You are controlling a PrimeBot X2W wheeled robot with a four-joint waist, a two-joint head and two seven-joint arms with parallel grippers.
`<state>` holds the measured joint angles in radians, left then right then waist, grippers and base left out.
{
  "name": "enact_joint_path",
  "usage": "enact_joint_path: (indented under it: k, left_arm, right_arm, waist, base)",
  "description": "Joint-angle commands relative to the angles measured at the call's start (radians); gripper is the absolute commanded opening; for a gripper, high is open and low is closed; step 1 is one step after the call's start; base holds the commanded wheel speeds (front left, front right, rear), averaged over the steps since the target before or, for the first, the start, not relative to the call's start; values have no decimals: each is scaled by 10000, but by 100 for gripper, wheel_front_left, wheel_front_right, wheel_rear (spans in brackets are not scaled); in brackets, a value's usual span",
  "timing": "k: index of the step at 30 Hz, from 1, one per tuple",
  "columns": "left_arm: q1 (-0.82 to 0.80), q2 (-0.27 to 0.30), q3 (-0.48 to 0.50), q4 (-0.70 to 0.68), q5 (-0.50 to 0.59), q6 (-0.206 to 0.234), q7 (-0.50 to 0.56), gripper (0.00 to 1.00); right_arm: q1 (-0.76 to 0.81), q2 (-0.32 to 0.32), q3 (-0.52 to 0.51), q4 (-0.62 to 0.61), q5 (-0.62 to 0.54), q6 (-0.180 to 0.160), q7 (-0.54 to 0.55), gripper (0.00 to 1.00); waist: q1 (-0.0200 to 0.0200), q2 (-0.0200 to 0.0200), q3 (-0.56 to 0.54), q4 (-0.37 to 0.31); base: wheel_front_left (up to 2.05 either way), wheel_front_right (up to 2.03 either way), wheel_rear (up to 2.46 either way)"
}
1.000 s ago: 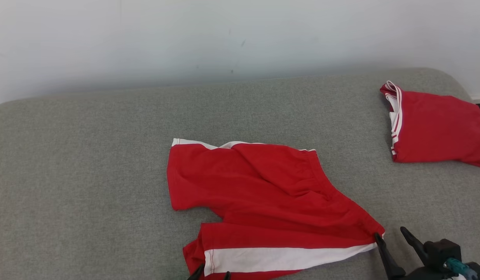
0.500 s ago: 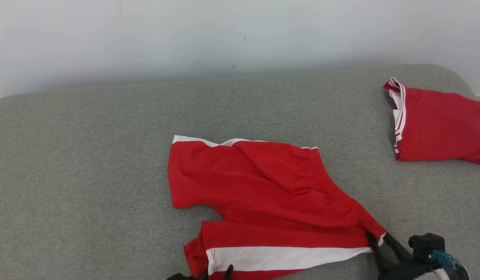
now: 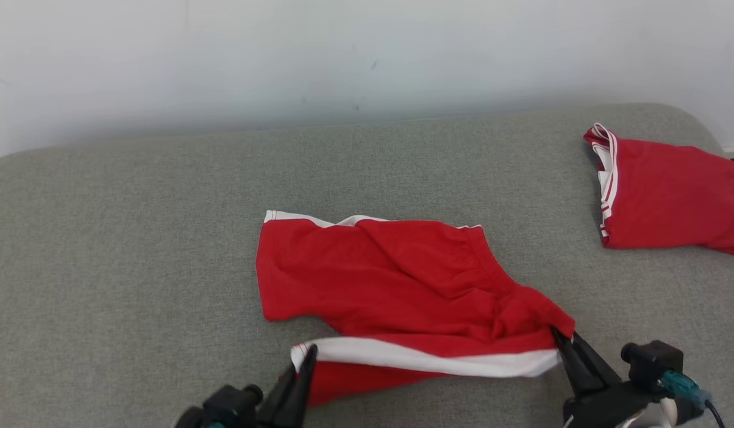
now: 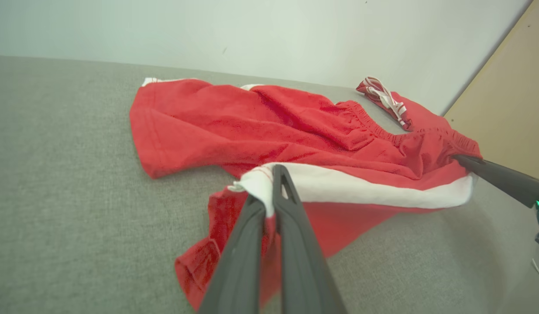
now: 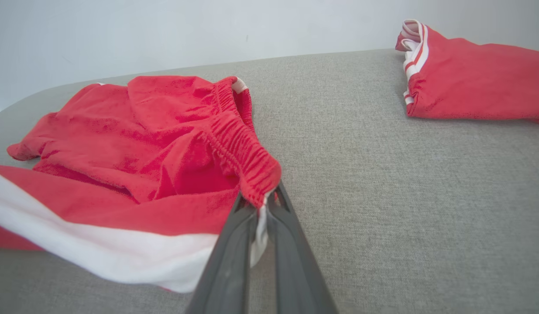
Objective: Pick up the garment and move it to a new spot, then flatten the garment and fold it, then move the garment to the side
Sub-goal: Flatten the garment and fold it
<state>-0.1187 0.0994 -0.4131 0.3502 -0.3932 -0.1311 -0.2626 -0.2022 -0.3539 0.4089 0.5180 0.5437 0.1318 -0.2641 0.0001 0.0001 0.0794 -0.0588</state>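
Two red garments, the shorts (image 3: pixel 396 279) and a folded piece (image 3: pixel 670 196), are lying on one grey cushion (image 3: pixel 135 238), and two grippers, the left gripper (image 3: pixel 309 352) and the right gripper (image 3: pixel 564 336), are each showing two dark fingers (image 4: pixel 295 244).

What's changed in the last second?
Both grippers closed: the left gripper on the white-striped hem corner of the red shorts, the right gripper on their waistband corner, and that near edge has lifted off the grey surface. The shorts' far half and the folded red garment stayed put.

Left pincer (image 3: pixel 309 352), long dark tapered fingers (image 4: pixel 295 244) with triangular cut-outs, right pincer (image 3: pixel 558 334) alike, black wrist block (image 3: pixel 652 359), teal connector (image 3: pixel 679 380)
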Motion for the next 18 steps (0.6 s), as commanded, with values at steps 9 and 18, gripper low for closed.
enact_joint_path:
  k: [9, 18]
  left_arm:
    - [-2763, 1479, -44, -1102, 272, 14, 87, 0]
    - [-7843, 2729, -653, -1062, -841, 14, 1335, 0]
  right_arm:
    - [-2120, 172, 198, -828, 493, -28, 237, 0]
    - [-6543, 561, -421, -199, 1070, -28, 1494, 0]
  waist:
    - [-1, -1, 599, -93]
    - [-1, -1, 2762, -186]
  base:
    - [0, 0, 0]
    - [0, 0, 0]
